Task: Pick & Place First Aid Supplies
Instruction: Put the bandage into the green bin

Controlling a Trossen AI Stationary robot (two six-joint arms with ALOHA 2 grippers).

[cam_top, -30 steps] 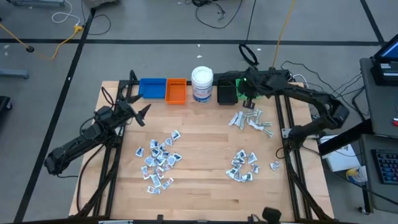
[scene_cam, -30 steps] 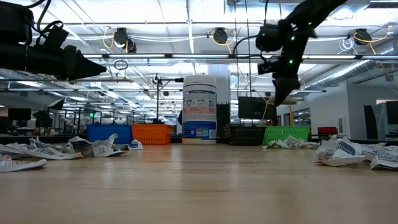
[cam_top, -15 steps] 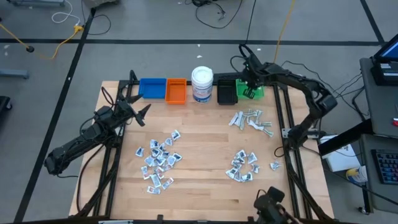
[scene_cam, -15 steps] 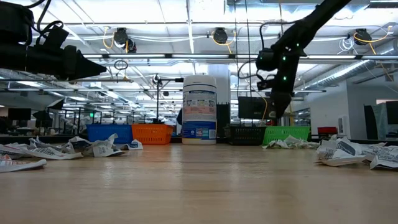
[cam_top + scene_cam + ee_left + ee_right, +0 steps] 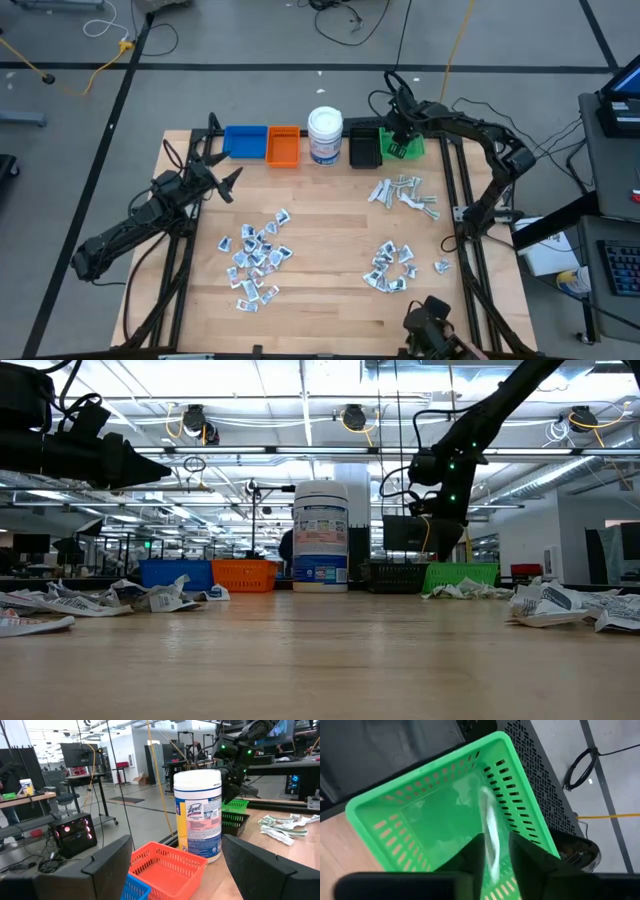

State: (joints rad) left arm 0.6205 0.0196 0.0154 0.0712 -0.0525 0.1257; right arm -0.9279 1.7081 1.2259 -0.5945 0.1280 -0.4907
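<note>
Right gripper (image 5: 492, 851) is opening to release a packet (image 5: 489, 832), hanging over the green bin (image 5: 410, 800) — release off-centre and it could catch the rim and fall outside. Left gripper (image 5: 175, 865) waits open near the orange bin (image 5: 167, 865)

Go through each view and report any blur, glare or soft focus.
Right wrist view: the packet between the right hand fingers is smeared over the green bin. Low view: ceiling lamps glare and the near table is soft. Left wrist view: the left hand fingers are blurred, the Lysol jar sharp. High view: evenly lit.
</note>
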